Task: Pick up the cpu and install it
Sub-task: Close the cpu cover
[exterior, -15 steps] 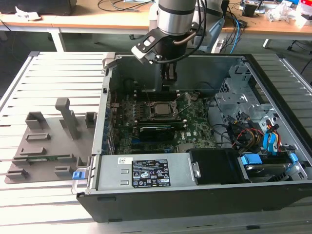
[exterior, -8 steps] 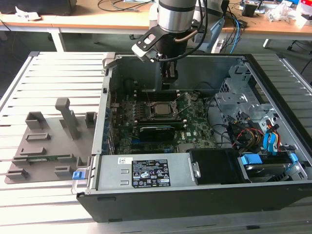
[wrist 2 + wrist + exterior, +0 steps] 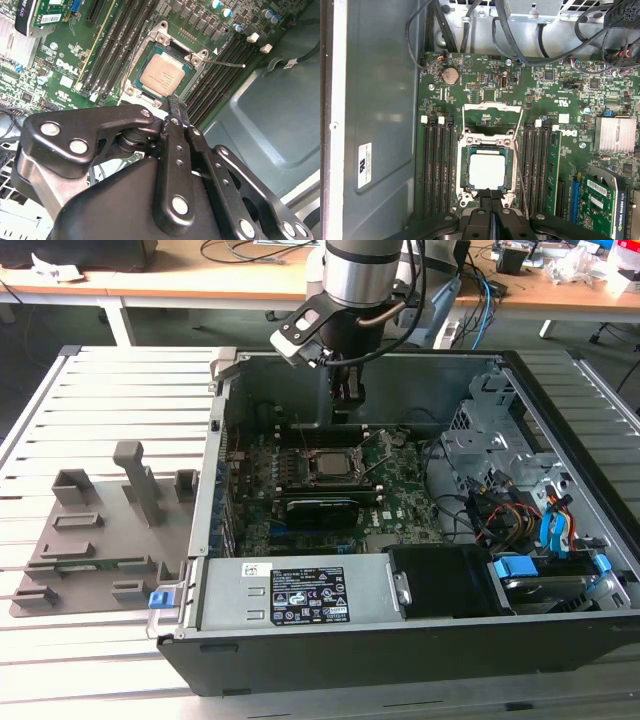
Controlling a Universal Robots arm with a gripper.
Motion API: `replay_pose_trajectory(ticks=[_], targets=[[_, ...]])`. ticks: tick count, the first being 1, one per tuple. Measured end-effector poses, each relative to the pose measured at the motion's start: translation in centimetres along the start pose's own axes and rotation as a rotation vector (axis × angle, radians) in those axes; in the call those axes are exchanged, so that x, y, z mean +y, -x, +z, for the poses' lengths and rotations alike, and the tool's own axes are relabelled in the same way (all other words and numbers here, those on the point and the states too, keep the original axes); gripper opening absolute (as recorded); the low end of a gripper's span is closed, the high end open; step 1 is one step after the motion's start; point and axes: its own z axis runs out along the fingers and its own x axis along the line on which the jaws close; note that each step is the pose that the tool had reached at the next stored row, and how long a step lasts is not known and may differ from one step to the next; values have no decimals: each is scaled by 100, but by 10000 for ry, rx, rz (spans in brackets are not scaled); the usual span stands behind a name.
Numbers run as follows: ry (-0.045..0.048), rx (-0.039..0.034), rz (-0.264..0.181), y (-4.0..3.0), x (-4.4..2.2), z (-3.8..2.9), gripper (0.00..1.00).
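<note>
The cpu (image 3: 328, 462) lies flat in the open motherboard socket (image 3: 464, 172) inside the computer case, its pale silver top showing in both wrist views (image 3: 162, 75) (image 3: 487, 171). The socket's metal load plate (image 3: 492, 111) is folded back and its thin lever (image 3: 227, 63) stands free. My gripper (image 3: 347, 400) hangs well above the socket's edge. Its fingers are shut together with nothing between them (image 3: 175, 111) (image 3: 490, 197), and the tips sit high above the chip.
Memory slots (image 3: 437, 165) flank the socket on both sides. A graphics card (image 3: 320, 510) and a heatsink (image 3: 617, 134) sit close by. Drive cage and cable bundles (image 3: 500, 500) fill the case's right in the exterior view. Grey holder blocks (image 3: 100, 530) stand outside on the slatted table.
</note>
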Motion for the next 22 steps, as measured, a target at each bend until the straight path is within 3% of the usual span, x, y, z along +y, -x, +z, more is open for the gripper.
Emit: replay_pose_trajectory(ticks=[3, 4, 9, 10, 12, 15, 17, 19, 22], targets=[[-1, -2, 0, 2, 32, -2, 11], [-1, -2, -2, 4, 99, -3, 11], [-1, 0, 0, 11, 293, -6, 11], [-2, -1, 0, 14, 361, -8, 11], [-9, -2, 1, 17, 441, -10, 11], [-13, -2, 0, 20, 510, -11, 11], [-20, -10, 0, 23, 607, -13, 11], [-56, -10, 1, 26, 730, -11, 11], [-145, -7, 0, 28, 826, 39, 11]])
